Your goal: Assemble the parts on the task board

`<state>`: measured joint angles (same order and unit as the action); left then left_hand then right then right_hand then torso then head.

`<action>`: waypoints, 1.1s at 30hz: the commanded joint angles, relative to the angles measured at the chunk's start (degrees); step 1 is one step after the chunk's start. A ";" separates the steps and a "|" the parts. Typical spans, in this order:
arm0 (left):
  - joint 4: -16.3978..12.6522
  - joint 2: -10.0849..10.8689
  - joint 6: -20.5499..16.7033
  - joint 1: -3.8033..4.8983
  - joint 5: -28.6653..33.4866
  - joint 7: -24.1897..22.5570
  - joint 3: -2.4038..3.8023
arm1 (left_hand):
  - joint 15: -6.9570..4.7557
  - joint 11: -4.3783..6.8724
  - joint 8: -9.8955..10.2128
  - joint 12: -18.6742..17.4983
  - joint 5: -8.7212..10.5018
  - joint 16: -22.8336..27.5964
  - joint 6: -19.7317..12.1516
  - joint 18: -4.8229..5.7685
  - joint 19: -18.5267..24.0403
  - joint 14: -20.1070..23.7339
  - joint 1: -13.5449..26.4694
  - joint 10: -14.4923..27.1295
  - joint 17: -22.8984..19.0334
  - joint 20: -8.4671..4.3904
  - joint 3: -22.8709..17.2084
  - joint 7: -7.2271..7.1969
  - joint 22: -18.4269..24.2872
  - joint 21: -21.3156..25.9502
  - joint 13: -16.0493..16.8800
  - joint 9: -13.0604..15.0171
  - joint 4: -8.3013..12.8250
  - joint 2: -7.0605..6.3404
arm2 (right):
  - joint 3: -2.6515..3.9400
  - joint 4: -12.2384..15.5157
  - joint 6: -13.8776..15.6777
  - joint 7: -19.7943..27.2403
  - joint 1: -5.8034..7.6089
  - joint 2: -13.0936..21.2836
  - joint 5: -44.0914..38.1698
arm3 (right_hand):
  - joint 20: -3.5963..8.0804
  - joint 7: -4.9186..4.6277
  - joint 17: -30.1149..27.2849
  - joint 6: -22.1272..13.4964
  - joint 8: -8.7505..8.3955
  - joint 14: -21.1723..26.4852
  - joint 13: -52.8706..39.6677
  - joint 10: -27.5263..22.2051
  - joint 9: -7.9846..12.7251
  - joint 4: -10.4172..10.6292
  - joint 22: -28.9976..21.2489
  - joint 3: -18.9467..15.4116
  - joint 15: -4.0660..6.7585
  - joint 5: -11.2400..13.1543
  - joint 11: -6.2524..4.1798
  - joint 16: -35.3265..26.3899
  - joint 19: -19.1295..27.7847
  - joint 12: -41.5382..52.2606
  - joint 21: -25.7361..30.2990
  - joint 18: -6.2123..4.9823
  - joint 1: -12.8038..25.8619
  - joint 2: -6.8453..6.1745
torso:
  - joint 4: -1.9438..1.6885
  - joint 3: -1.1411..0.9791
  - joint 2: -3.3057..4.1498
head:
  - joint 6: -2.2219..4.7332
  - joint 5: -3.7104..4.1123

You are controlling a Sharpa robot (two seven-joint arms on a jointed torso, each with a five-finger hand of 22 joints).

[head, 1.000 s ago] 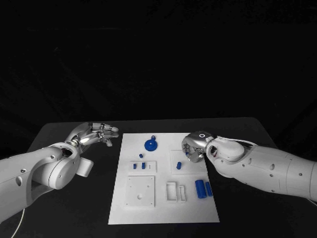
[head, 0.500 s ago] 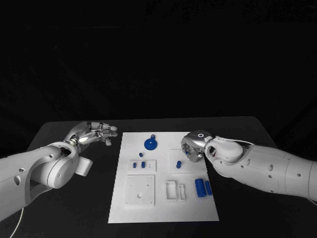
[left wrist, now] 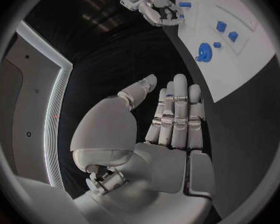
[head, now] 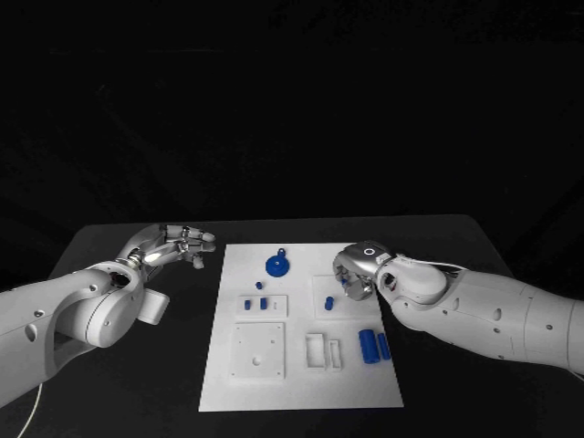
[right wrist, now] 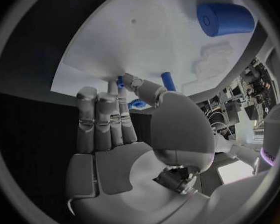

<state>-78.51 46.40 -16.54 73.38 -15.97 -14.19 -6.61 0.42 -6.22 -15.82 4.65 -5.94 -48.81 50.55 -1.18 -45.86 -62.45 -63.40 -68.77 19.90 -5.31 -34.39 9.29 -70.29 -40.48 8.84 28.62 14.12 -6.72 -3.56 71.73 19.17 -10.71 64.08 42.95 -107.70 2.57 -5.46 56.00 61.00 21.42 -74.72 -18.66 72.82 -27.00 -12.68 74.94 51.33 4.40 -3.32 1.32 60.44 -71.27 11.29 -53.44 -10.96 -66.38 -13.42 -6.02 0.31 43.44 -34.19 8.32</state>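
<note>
The task board (head: 306, 365) lies on the black tabletop (head: 134, 365) between the two hands. The right hand (head: 354, 274) hovers over its far right part, fingers closed on a small blue part (head: 329, 300). The left hand (head: 173, 245) hangs released, beyond the board's left edge. Darkness surrounds the tabletop.

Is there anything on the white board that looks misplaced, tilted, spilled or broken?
Nothing stands out. The blue parts lie apart on the task board: the gear-shaped piece near the far edge, two cylinders side by side near the right edge. No damage or spill shows. The left hand is off the board, the right hand at its edge.
</note>
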 commanded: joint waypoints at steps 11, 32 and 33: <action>0.52 -0.12 0.09 0.04 0.41 -0.91 0.04 | -0.05 -0.32 -0.38 -0.34 0.09 0.40 -0.36 -1.20 -0.56 -0.39 0.12 0.26 0.13 0.05 0.30 0.07 -0.02 0.29 -0.03 -0.10 0.13 0.19 | 1.32 2.46 4.61 0.60 -0.25 1.16 -0.04 | 0.54 0.24 0.23 0.94 0.27 -0.29 -0.51 3.62 -0.12 0.23 0.97 1.10 0.60 -0.14 0.01 -0.17 -0.49 0.10 -0.30 -4.04 0.31 -0.55 | 0.06 -0.03 -0.07 | 0.03 -0.25; 0.70 -0.55 -0.22 0.04 0.84 -1.13 0.04 | -0.06 -0.31 -0.43 -0.33 0.08 0.53 -0.39 -1.22 -0.69 -0.55 0.17 0.28 0.27 0.04 0.36 0.09 -0.04 0.36 -0.02 -0.12 0.14 0.24 | 3.79 11.40 6.31 4.50 -0.14 2.34 8.04 | 0.70 0.25 0.31 0.99 0.16 -0.31 -0.66 3.69 -0.10 0.43 0.96 1.32 0.65 -0.29 -0.03 -0.21 -0.62 -0.08 -0.33 -4.04 0.41 -0.56 | 0.01 -0.02 -0.06 | 0.34 -1.46; 0.69 -0.58 -0.25 0.04 0.87 -1.13 0.04 | -0.06 -0.31 -0.43 -0.33 0.08 0.54 -0.39 -1.22 -0.70 -0.56 0.17 0.28 0.28 0.04 0.36 0.09 -0.04 0.37 -0.02 -0.12 0.13 0.25 | 3.79 11.85 6.56 4.89 -0.14 2.12 8.93 | 0.72 0.24 0.31 0.98 0.15 -0.31 -0.67 3.68 -0.09 0.43 0.95 1.32 0.64 -0.34 -0.02 -0.22 -0.63 -0.10 -0.33 -4.04 0.42 -0.53 | -0.01 -0.02 -0.04 | 0.39 -1.64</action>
<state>-77.69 45.99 -16.68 73.37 -15.74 -14.39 -6.61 0.20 -6.40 -16.04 4.65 -5.94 -48.58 50.55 -1.71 -46.30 -62.66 -63.40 -68.55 20.13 -5.32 -34.31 9.29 -70.30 -40.49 8.84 28.57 14.20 -6.71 0.22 83.05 24.23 -8.33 63.95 45.25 -102.16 2.98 -5.14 56.23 61.48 21.32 -75.03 -19.21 73.36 -27.07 -12.25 74.92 52.35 4.54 -3.27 1.03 60.44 -71.84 11.01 -53.45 -10.96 -66.07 -13.74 -5.94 0.27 43.39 -33.87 7.07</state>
